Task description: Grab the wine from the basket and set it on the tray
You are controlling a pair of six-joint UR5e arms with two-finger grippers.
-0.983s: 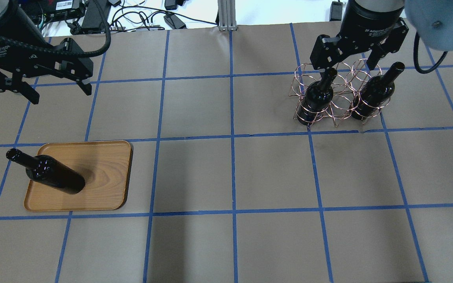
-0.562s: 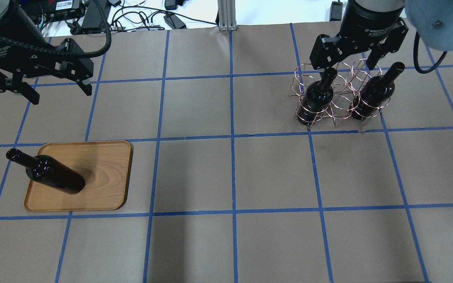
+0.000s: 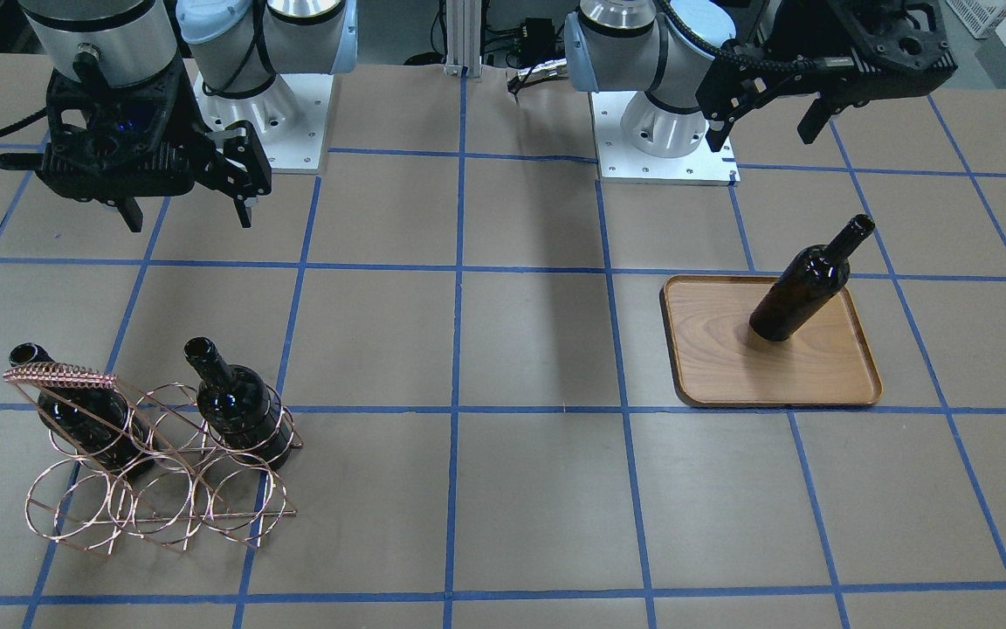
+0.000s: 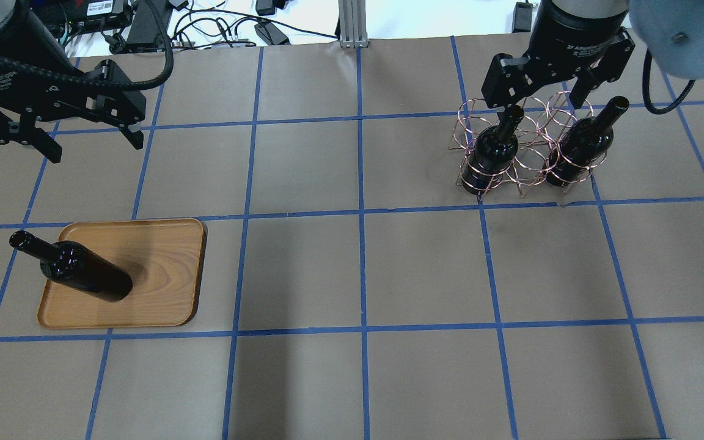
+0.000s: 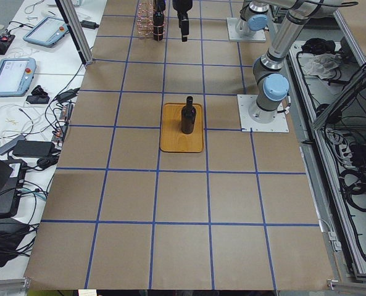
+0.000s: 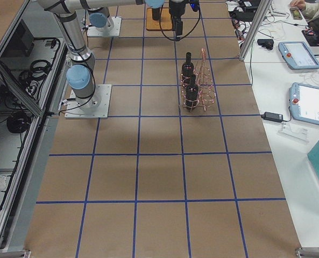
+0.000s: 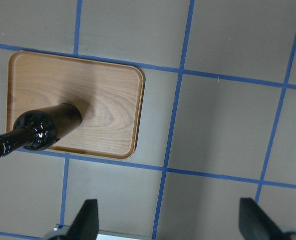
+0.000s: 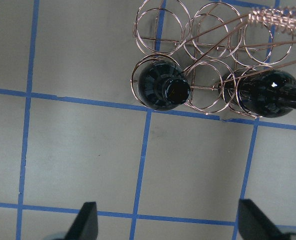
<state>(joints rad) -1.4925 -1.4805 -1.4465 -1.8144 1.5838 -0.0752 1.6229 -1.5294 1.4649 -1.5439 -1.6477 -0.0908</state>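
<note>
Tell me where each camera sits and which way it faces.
Front: across the table, facing both bases, steeply down; left gripper on its right, right gripper on its left.
Overhead: above the robot's side of the table, looking forward and down; both grippers, unmirrored.
Left side: table's left end, along it; left arm near.
Right side: table's right end; right arm near.
Left wrist: straight down on tray and tray bottle; own fingertips.
Right wrist: straight down on basket; own fingertips.
Shared: front and overhead both hold tray and basket, sides swapped.
</note>
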